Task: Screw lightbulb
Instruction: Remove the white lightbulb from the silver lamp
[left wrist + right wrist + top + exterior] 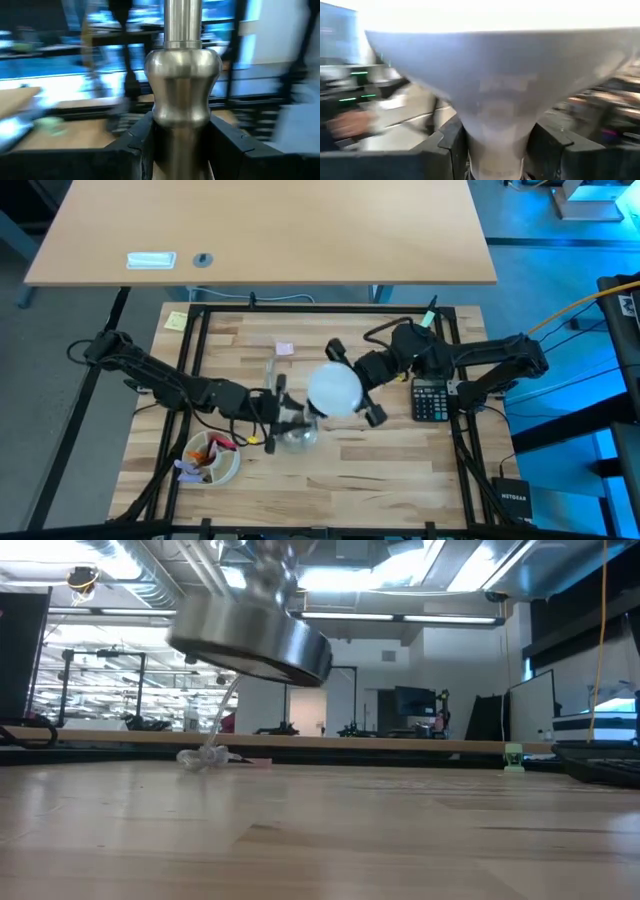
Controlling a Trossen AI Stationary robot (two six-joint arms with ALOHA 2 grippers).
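Observation:
The shiny silver stand is lifted off the table and tilted; its round foot [252, 638] shows in the low view and beside the bulb in the high view [297, 436]. My left gripper [283, 412] is shut on its stem [181, 95]. The white matte lightbulb [333, 390] sits over the stand's top, and my right gripper [356, 385] is shut on it. The bulb's dome hides the socket and the screw base. A thin cord [222, 712] hangs from the stand to the table. My left gripper pinches the stand's stem just below its bulged part [180, 135] between its two fingers [137, 145]. The fingers come level from the table's left and lie across the stem. The stand is clear of the table and tilted, foot down. My right gripper pinches the bulb's narrow neck [497, 142], under the domed head, between its two fingers [447, 145]. The fingers come from the table's right, across the neck. The bulb is clear of the table, above the stand.
A black calculator [432, 400] lies right of the bulb. A white bowl [210, 458] with small items stands at the near left. A yellow note [176, 320], a pink scrap [284, 348] and a black cable [385, 330] lie toward the far edge.

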